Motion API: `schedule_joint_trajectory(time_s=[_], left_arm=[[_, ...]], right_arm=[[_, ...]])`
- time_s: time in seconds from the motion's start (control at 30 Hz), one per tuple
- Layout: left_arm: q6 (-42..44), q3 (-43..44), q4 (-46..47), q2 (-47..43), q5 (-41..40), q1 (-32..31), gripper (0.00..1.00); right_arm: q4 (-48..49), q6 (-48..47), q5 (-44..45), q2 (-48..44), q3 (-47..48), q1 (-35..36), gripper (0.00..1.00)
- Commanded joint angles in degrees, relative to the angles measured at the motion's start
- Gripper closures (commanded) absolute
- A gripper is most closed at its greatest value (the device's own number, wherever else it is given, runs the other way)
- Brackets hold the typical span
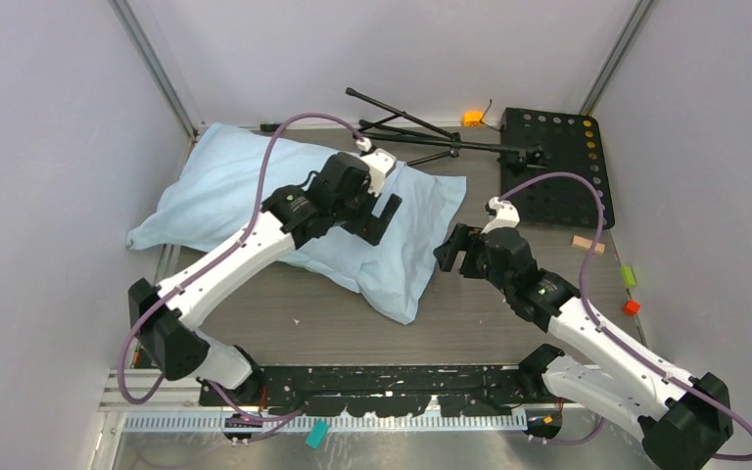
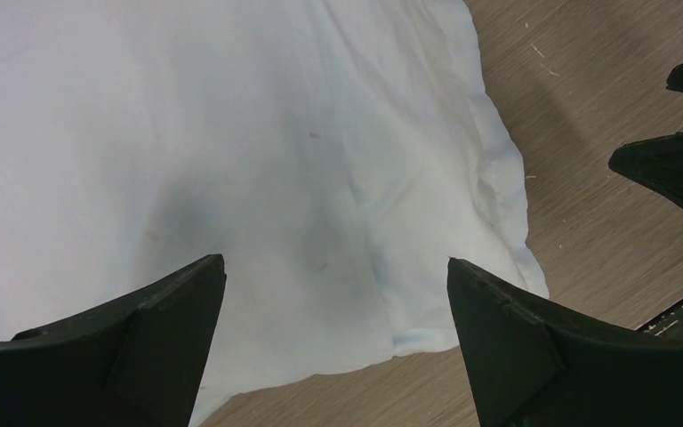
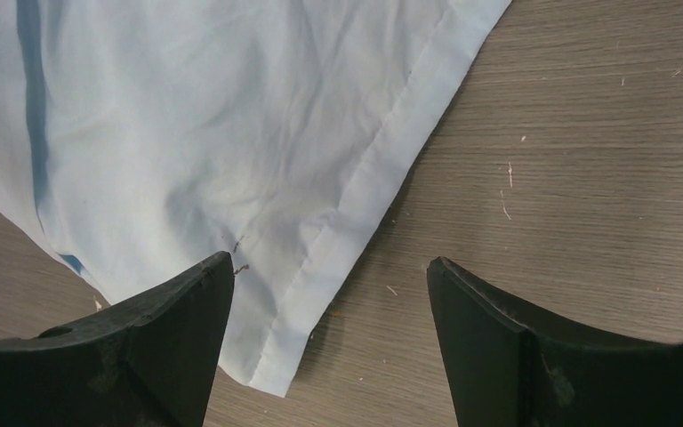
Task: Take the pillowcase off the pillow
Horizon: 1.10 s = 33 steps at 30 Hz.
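Observation:
The light blue pillowcase [image 1: 215, 186] lies slantwise across the wooden table, plump on the left from what fills it; the white pillow itself is hidden inside. Its flat hemmed end [image 3: 382, 169] points toward the right arm. My left gripper [image 1: 382, 217] hovers open over the right part of the pillowcase [image 2: 276, 160], with fabric between and below its tips [image 2: 333, 267]. My right gripper [image 1: 447, 253] is open and empty just off the case's right edge, its left finger over the hem corner [image 3: 329, 267]. Its black fingers [image 2: 667, 169] show in the left wrist view.
A folded black tripod stand [image 1: 421, 132] lies behind the pillowcase. A black perforated board [image 1: 553, 166] sits at the back right, with a small orange part [image 1: 472, 118] beside it. A wooden block [image 1: 587, 244], a green block [image 1: 628, 276] and a red block [image 1: 631, 307] lie at right.

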Motion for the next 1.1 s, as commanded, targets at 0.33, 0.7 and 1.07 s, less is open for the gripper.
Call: schedule_joint_trajectory(time_s=[0.33,0.7,1.07], left_arm=[[8.36,20.13,-9.19,19.08,-10.63,-6.8,0.0],[-3.66,10.74,-2.44,16.62,0.96,5.41,0.18],[-7.23,5.15,0.28,13.88,10.51,11.04,0.58]], right_arm=[[12.82,-2.32,0.27,1.63,-2.03,0.02,0.17],[15.85,-1.07,-1.32,4.91,-2.38,0.0,0.17],[18.22,-0.98,-10.42,17.44,8.1,-0.04,0.18]])
